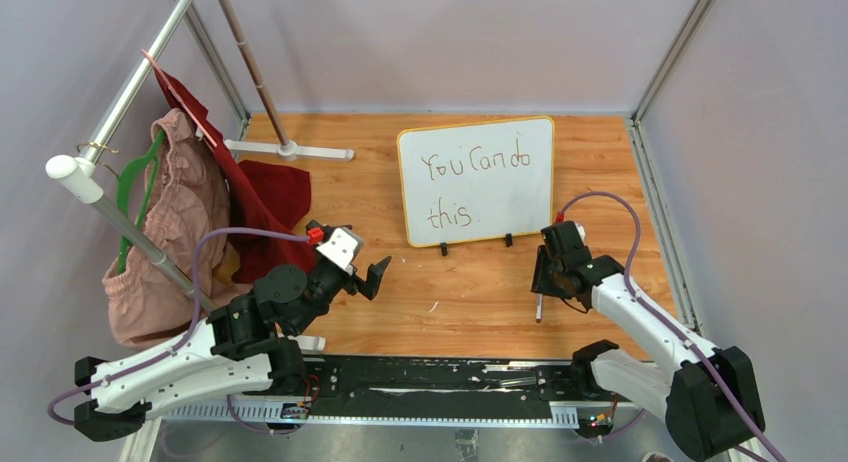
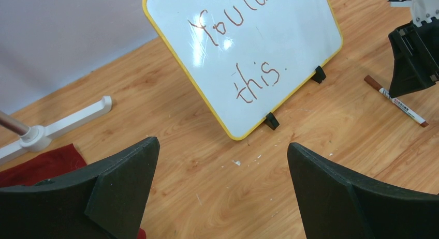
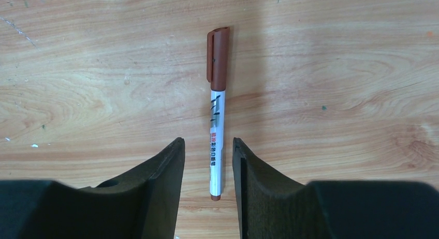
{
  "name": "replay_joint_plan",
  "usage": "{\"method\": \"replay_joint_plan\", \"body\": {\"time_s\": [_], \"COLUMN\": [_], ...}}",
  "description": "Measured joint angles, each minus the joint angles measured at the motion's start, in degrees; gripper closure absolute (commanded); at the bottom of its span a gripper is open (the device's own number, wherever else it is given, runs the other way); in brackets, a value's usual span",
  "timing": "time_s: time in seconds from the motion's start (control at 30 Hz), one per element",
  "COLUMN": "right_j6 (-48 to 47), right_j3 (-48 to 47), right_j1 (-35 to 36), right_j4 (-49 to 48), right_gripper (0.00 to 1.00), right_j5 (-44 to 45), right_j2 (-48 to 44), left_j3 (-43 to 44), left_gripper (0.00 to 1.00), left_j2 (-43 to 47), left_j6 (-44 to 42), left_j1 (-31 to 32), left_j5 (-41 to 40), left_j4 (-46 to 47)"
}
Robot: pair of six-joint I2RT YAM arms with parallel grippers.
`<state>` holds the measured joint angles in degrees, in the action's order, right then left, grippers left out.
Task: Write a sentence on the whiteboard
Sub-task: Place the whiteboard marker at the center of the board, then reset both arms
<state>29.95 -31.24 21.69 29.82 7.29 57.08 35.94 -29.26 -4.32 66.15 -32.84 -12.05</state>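
The whiteboard [image 1: 520, 207] [image 2: 300, 42], yellow-rimmed, leans on two black clip feet at the back middle of the wooden table. On it the sentence [image 1: 475, 165] [image 2: 256, 81] reads "You Can do this." in reddish-brown, in two lines. A capped brown-and-white marker [image 1: 539, 307] [image 2: 396, 100] [image 3: 217, 120] lies flat on the wood in front of the board's right side. My right gripper [image 1: 542, 287] [image 3: 207, 142] hovers over the marker's tail, open, with a gap on each side of the barrel. My left gripper [image 1: 375, 277] [image 2: 222, 146] is wide open over bare wood, left of the board, holding nothing.
A clothes rack on the left carries a pink garment [image 1: 175, 232], a green hanger [image 1: 135, 177] and a red cloth [image 1: 275, 197]. Its white base foot [image 1: 290, 150] [image 2: 67, 120] lies left of the board. A black rail [image 1: 430, 387] runs along the near edge.
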Motion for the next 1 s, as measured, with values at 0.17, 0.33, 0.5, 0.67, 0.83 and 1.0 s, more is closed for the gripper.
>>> {"method": "replay_joint_plan", "body": {"time_s": [0.17,0.33,0.5,0.67,0.83,1.0], "right_j6": [0.0,-0.61,-1.22,-1.9,-3.43,-5.35], "right_j3": [0.0,-0.76,-5.84,-11.61,-16.92,-21.49], "right_j1": [0.0,0.26,2.45,8.81,24.22,33.7], "right_j4": [0.0,1.29,2.38,2.71,2.27,0.55], "right_gripper": [0.62,0.63,0.65,0.66,0.66,0.61], "right_j5": [-0.31,-1.03,0.17,4.48,14.01,23.78], "right_j2": [0.13,-1.92,-6.62,-8.46,-7.72,-3.74], "left_j3": [0.0,0.0,0.0,0.0,0.0,0.61], "left_gripper": [0.0,0.0,0.0,0.0,0.0,0.0], "left_j2": [0.0,-0.02,-0.46,-1.01,-1.97,-5.51], "left_j6": [0.0,0.0,0.0,0.07,0.48,3.78], "left_j1": [0.0,0.0,0.0,0.0,0.0,0.0], "left_j5": [0.07,0.07,0.07,0.09,0.15,1.14], "left_j4": [0.0,0.0,0.02,0.0,0.0,-1.16]}}
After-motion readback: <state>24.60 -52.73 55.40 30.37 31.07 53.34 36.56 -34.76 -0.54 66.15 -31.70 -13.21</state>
